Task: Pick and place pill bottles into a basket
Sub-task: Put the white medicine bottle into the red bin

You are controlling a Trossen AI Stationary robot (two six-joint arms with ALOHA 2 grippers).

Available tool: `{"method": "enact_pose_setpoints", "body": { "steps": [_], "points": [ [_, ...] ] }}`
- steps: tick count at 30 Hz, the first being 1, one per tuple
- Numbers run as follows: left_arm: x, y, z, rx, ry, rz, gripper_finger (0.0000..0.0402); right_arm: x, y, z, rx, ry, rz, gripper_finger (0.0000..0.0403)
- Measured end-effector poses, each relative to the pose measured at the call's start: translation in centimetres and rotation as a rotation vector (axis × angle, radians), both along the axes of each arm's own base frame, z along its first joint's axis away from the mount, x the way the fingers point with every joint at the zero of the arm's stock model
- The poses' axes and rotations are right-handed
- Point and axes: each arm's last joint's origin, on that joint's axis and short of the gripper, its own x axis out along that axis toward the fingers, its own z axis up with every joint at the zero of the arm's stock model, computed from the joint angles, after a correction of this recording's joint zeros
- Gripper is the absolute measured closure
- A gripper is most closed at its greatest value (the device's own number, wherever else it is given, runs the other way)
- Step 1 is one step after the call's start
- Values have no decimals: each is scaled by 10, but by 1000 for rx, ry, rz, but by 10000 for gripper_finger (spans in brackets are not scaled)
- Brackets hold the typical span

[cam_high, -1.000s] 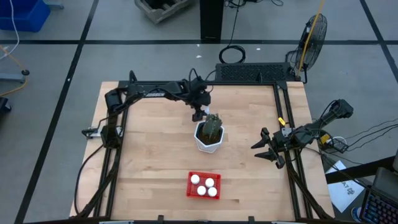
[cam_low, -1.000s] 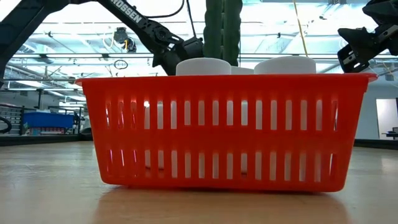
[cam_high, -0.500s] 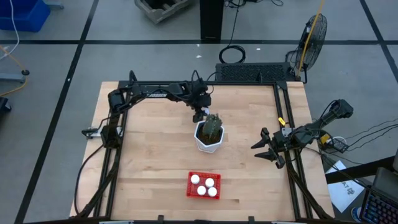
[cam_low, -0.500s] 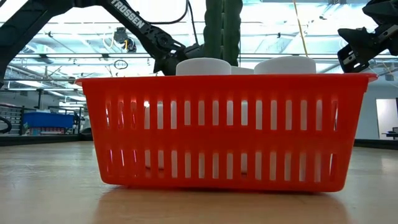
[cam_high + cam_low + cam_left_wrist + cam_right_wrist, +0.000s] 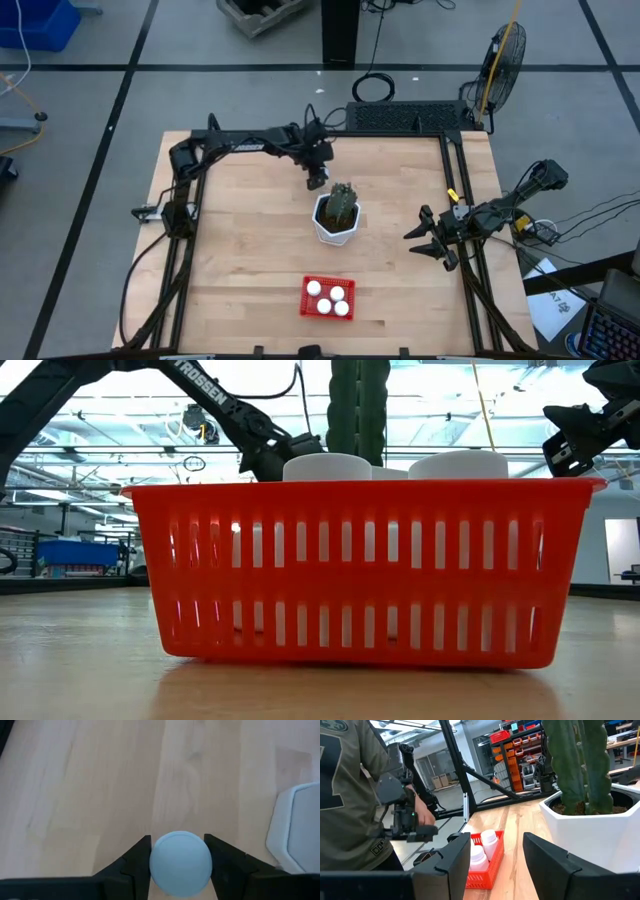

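Observation:
My left gripper (image 5: 317, 181) is just beyond the far side of the white pot (image 5: 335, 222), shut on a small white pill bottle (image 5: 180, 862). The left wrist view shows only the bottle's round cap from above. The red mesh basket (image 5: 328, 298) stands near the table's near edge with several white bottles (image 5: 337, 294) upright in it. In the low view their caps (image 5: 325, 465) show above the basket's rim (image 5: 365, 488). My right gripper (image 5: 425, 240) is open and empty at the table's right side. My left gripper pinches the bottle at its cap's two opposite sides (image 5: 156, 861) between its two fingers. The fingers come from above, pointing down. The cap faces up, so the bottle is upright. I cannot tell whether its base is on the table or clear of it.
The white hexagonal pot with a green cactus (image 5: 342, 200) stands at the table's middle, between my left gripper and the basket. Bare wood (image 5: 240, 250) lies on the table's left. A person holding controls (image 5: 405, 815) shows beyond the table in the right wrist view.
My left gripper, open before, has now shut on the bottle.

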Motion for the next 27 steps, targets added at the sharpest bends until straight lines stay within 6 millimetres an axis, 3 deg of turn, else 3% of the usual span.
{"method": "enact_pose_setpoints", "body": {
  "steps": [6, 12, 19, 27],
  "points": [
    [-23, -1, 32, -47, 32, 32, 238, 0, 0, 0, 0, 0, 0, 231],
    [-47, -22, 77, -62, 39, 32, 238, 0, 0, 0, 0, 0, 0, 227],
    [-76, -64, 131, -91, 7, 46, 238, 0, 0, 0, 0, 1, 0, 231],
    [-98, -140, 176, -69, -56, 86, 238, 0, 0, 0, -1, 0, 0, 227]
  ]
}}
